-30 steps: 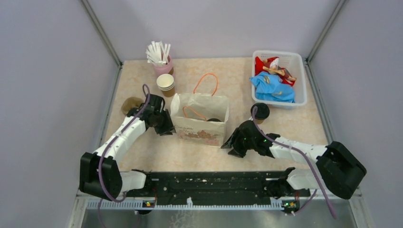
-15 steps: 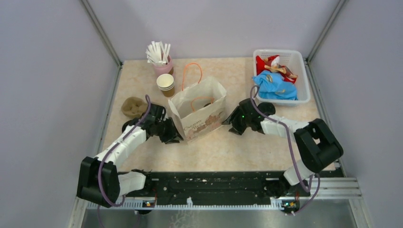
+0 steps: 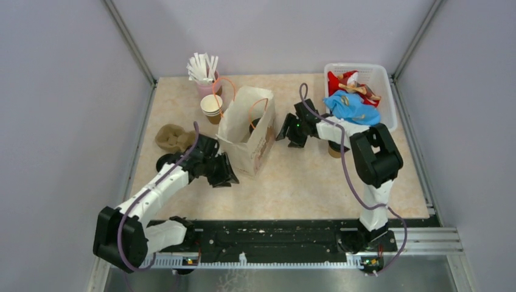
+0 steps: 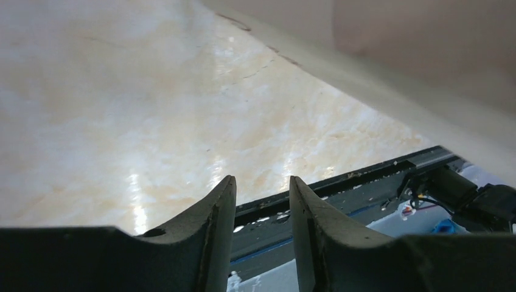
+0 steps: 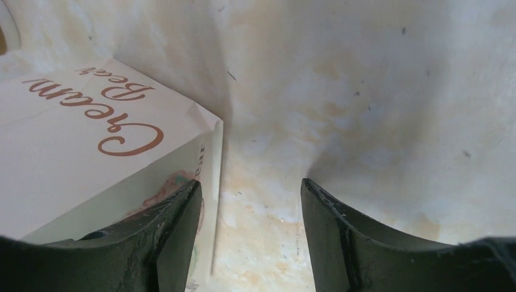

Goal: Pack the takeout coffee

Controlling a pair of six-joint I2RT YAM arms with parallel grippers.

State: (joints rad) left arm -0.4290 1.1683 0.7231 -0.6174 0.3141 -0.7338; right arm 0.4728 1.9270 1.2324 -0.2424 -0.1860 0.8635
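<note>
L pincer (image 4: 261,180) part spread, empty, beside near corner of bag (image 3: 242,139). R pincer (image 5: 249,185) spread wide, empty, just right of bag. Lidded cup (image 3: 255,124) inside bag; 2nd cup (image 3: 333,151) on table (image 3: 304,182), half hidden under R arm.

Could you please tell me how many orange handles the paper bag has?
2. One handle leans out past the paper bag's far rim, beside the pink cup of straws; the other droops over its open mouth. None seems hidden.
</note>
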